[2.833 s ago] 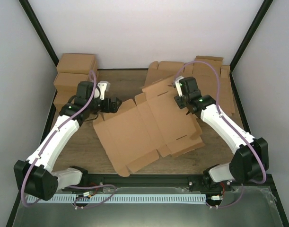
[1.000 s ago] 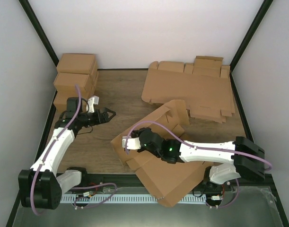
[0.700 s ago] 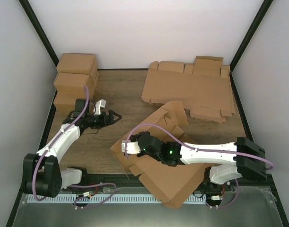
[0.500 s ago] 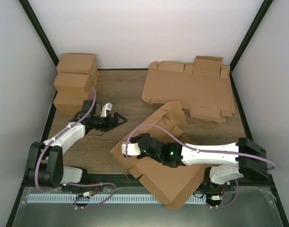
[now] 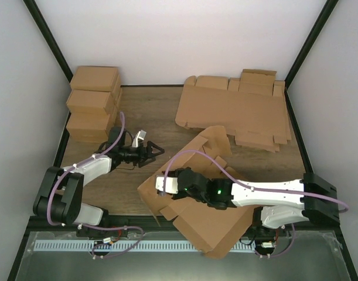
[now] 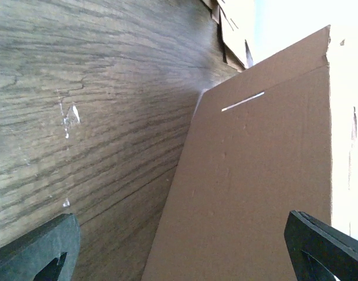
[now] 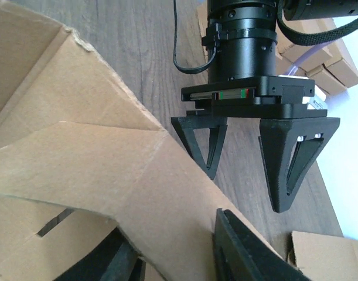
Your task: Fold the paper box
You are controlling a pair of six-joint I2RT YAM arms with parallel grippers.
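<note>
Showing left gripper (image 5: 159, 150), jaws wide apart, facing the box (image 5: 214, 221) near the table's (image 5: 149, 111) front edge; right gripper (image 7: 176, 246) straddles its flap, jaws' grip unclear.

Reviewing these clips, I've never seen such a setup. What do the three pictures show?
Two white robot arms are bolted at the near edge of a wooden table. One picture looks down from above; the other two come from a camera on each wrist. On the table: a partly folded paper box, a pile of flat blanks far right, brown boxes stacked far left. The left hand is open, empty, facing the box. A box flap lies between the fingers of the right hand; a firm grip is unclear.
</note>
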